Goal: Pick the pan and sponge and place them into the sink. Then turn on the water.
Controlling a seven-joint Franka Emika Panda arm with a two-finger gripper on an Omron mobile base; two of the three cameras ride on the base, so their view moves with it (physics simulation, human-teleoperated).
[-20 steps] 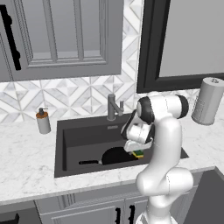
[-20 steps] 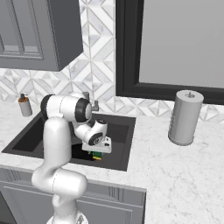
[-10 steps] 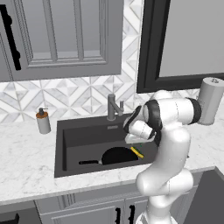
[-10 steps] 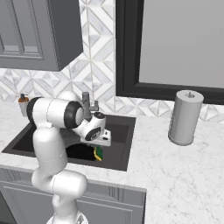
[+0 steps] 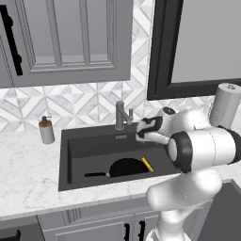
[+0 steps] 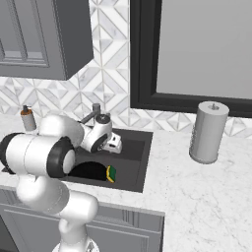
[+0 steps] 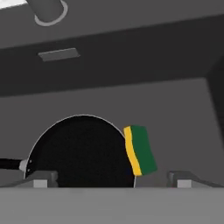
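Observation:
The black pan [image 5: 124,168] lies flat in the dark sink [image 5: 89,153], its thin handle pointing left. Against the pan's right rim leans the green and yellow sponge [image 5: 148,164], apart from my fingers. My gripper [image 5: 140,134] hangs open above the basin's right half, just right of the grey faucet [image 5: 121,115], with nothing between its fingers. In the hand view the pan [image 7: 78,151] and sponge [image 7: 140,150] sit below the wide-apart fingertips [image 7: 41,179] of my gripper [image 7: 113,181]. From the right I see the sponge [image 6: 111,173], pan [image 6: 88,171] and gripper [image 6: 116,148]. The water is out of view.
A grey soap dispenser [image 5: 46,130] stands on the marble counter left of the sink. A paper towel roll [image 6: 209,133] stands on the counter to the right. Tiled backsplash, a dark window frame and grey wall cabinets rise behind.
My hand has risen out of the basin, away from the sponge, and swung up toward the faucet. The sponge stays leaning on the pan.

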